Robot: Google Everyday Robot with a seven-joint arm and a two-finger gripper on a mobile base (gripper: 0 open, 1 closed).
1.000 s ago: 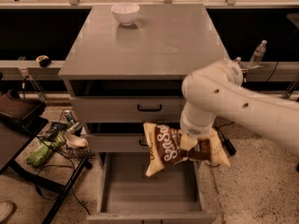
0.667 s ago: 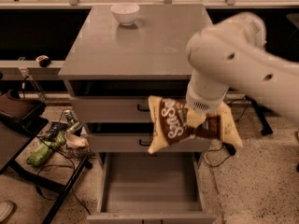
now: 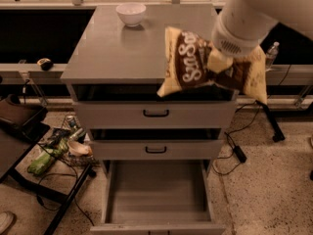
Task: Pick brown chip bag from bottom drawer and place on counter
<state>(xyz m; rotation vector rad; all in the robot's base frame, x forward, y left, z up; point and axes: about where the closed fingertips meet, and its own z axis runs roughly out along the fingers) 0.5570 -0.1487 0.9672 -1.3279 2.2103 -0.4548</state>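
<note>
Brown chip bag [image 3: 188, 62] hangs crumpled at mid-body in the gripper [image 3: 219, 65], which is clamped on it and mostly hidden under the white wrist. Grey worktop [image 3: 112, 53] lies just below-left of the gripper, with a white bowl [image 3: 131, 13] farther left and behind. Bottom drawer [image 3: 156, 195] stands open, well below the gripper.

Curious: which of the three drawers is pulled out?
The bottom drawer, grey floor showing; both handled ones are pushed in. The gripper, by the counter, holds the brown chip bag.
</note>
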